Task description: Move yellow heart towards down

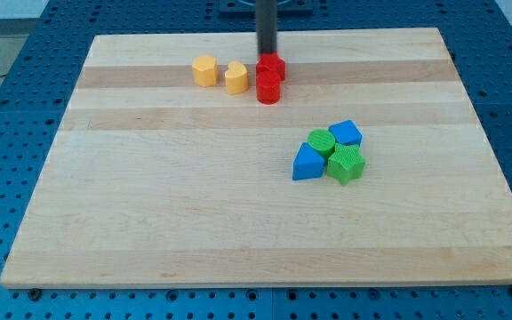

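Note:
The yellow heart [236, 78] lies near the board's top, left of centre. A yellow hexagon block [205, 70] sits just to its left. My tip [266, 53] is at the view's top, right of and above the yellow heart, just behind a red block [272, 67]. A red cylinder [268, 87] stands right below that red block, close to the heart's right side. The tip is apart from the heart.
A cluster sits right of centre: a blue triangular block [308, 163], a green cylinder [321, 142], a blue block [346, 133] and a green star-like block [346, 165]. The wooden board [149, 222] lies on a blue perforated table.

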You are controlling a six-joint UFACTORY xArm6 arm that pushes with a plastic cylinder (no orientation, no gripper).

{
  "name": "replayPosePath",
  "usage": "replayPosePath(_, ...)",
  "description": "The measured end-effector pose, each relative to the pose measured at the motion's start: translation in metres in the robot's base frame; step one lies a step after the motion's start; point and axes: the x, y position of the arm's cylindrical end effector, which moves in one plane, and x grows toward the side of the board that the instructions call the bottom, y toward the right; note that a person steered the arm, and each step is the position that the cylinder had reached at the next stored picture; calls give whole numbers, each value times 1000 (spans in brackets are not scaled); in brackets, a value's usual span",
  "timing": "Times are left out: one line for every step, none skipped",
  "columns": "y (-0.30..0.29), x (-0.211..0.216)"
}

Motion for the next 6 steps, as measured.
replayPosePath(47, 0)
replayPosePath(56, -1)
replayPosePath(61, -1)
replayPosePath(61, -1)
replayPosePath(59, -1)
replayPosePath(51, 9)
